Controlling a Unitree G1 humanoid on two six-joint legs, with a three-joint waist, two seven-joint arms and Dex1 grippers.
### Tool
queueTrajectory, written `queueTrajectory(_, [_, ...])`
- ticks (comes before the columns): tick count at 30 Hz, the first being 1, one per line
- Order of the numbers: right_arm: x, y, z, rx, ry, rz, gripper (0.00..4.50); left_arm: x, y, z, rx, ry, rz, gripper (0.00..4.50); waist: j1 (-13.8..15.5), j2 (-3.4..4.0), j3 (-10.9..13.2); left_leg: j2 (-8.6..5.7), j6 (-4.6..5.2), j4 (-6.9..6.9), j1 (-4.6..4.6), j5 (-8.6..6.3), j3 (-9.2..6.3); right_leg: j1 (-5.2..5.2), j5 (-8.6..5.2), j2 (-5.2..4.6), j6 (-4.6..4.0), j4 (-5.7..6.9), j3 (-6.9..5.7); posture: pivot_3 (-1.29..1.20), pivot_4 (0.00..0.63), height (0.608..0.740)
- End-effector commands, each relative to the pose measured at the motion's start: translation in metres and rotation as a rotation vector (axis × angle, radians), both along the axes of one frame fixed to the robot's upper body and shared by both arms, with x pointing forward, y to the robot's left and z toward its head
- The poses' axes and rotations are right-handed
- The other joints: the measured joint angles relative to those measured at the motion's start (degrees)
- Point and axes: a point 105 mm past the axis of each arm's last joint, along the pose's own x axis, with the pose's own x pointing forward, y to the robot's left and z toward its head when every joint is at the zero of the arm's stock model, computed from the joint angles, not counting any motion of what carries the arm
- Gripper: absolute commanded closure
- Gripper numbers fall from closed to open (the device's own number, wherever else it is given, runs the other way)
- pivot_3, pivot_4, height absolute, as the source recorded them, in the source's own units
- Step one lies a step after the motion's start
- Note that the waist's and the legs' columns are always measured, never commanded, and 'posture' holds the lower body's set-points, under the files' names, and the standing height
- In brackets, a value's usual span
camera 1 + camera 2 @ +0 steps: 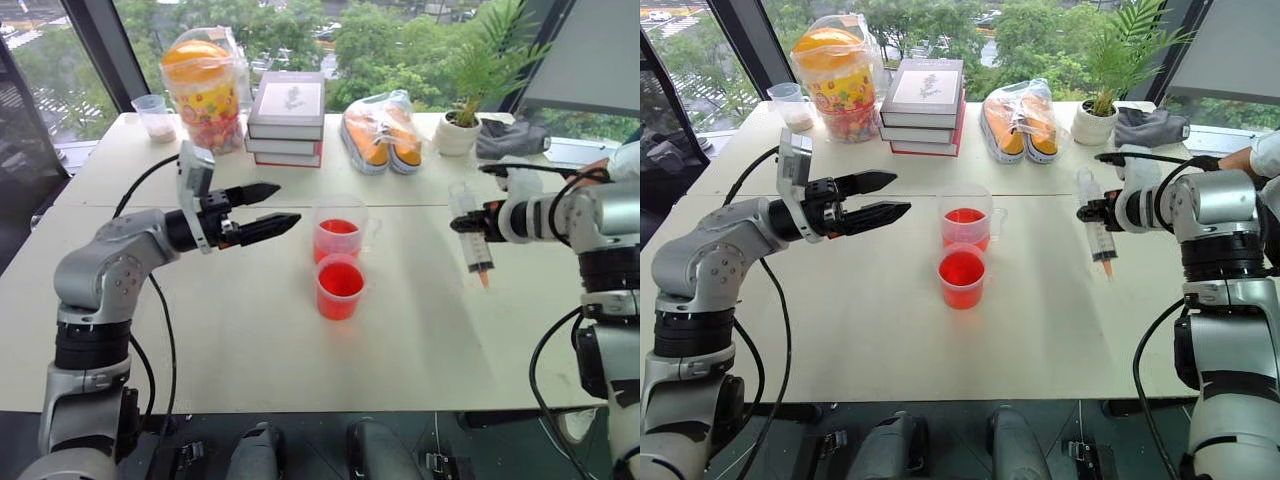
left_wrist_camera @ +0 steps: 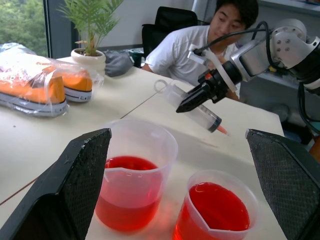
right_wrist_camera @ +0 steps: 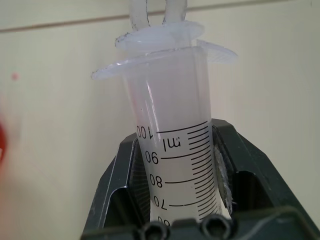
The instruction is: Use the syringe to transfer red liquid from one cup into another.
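Clamped in the right gripper (image 1: 482,222), the syringe (image 1: 472,236) hangs over bare table (image 1: 420,330), tip down, its long axis strongly slanted, about halfway between upright and level. Its fingers are shut on the barrel's upper part, just below the flange, as the right wrist view shows. The two cups lie well apart from that hand, toward the robot's left, so the tip would have to travel sideways across the table to reach either one. The near cup (image 1: 340,287) and the far cup (image 1: 339,229) stand touching or nearly so, one behind the other, both holding red liquid (image 1: 341,280). The left gripper (image 1: 268,206) is nearer to them, hovering just beside the far cup with fingers spread wide and nothing between them, pointing roughly level toward it.

The barrel is clear with printed graduations, the plunger looks pushed well in, and only the small tip shows orange-red; judged from this, little liquid remains inside.
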Motion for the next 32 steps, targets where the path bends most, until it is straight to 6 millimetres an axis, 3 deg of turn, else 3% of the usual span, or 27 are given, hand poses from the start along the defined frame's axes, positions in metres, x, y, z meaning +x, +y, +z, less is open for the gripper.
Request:
queueTrajectory(1, [0.003,-0.01,-0.002,-0.007,-0.001,-0.012,3.14,-0.008,-0.002,0.007,0.002,-0.049,-0.01,0.05,-0.1,0.0,0.0,0.0,0.0,0.0,0.0,0.0,0.0,0.0,0.0,0.0,0.0,-0.01,0.0,0.0,0.15,0.74])
queueTrajectory(4, [0.004,-0.013,-0.013,0.005,0.024,-0.02,3.14,-0.01,-0.002,0.003,0.019,-0.042,-0.011,0.05,-0.2,0.0,0.0,0.0,0.0,0.0,0.0,0.0,0.0,0.01,0.0,-0.01,0.01,-0.01,0.0,0.0,0.15,0.74])
queueTrajectory(10, [0.005,-0.013,-0.018,0.027,0.031,-0.013,0.16,-0.016,-0.003,-0.006,0.046,-0.018,-0.015,0.0,-0.5,0.0,0.0,0.0,0.0,0.0,0.01,0.0,-0.01,0.01,0.0,0.0,0.01,0.02,0.0,0.0,0.15,0.74])
queueTrajectory(13, [0.004,-0.011,-0.011,0.029,0.01,0.005,0.07,-0.019,-0.003,-0.01,0.062,-0.01,-0.016,0.0,-0.4,0.0,0.0,0.0,0.0,0.0,0.01,0.0,-0.01,0.0,0.0,0.0,0.01,0.02,-0.01,0.0,0.15,0.74])
queueTrajectory(17, [-0.004,-0.004,0.02,-0.033,-0.107,0.123,0.07,-0.02,0.002,-0.012,0.096,-0.012,0.003,0.0,-0.4,0.0,0.0,0.0,0.0,0.0,0.01,0.0,-0.02,0.0,0.0,0.0,0.01,0.02,-0.01,0.0,0.15,0.74])
queueTrajectory(20, [-0.025,0.017,0.048,-0.03,-0.211,0.284,0.07,-0.022,0.007,-0.013,0.122,-0.018,0.019,0.0,-0.2,0.01,0.0,0.0,-0.01,-0.02,0.0,0.0,-0.03,-0.01,-0.01,0.0,0.03,0.02,-0.02,0.0,0.15,0.74])
queueTrajectory(24, [-0.062,0.039,0.071,-0.028,-0.31,0.464,0.07,-0.026,0.012,-0.016,0.149,-0.013,0.043,0.0,-0.1,0.0,0.0,0.01,-0.01,-0.03,0.01,-0.01,-0.07,0.02,-0.04,-0.01,0.05,0.01,-0.04,0.0,0.15,0.74])
queueTrajectory(32, [-0.118,0.06,0.074,-0.007,-0.375,0.653,0.07,-0.035,0.021,-0.019,0.169,0.013,0.074,0.0,-0.1,-0.03,0.0,0.01,-0.01,0.08,0.07,0.0,-0.06,0.11,-0.11,-0.03,-0.08,-0.01,-0.01,0.0,0.15,0.74])
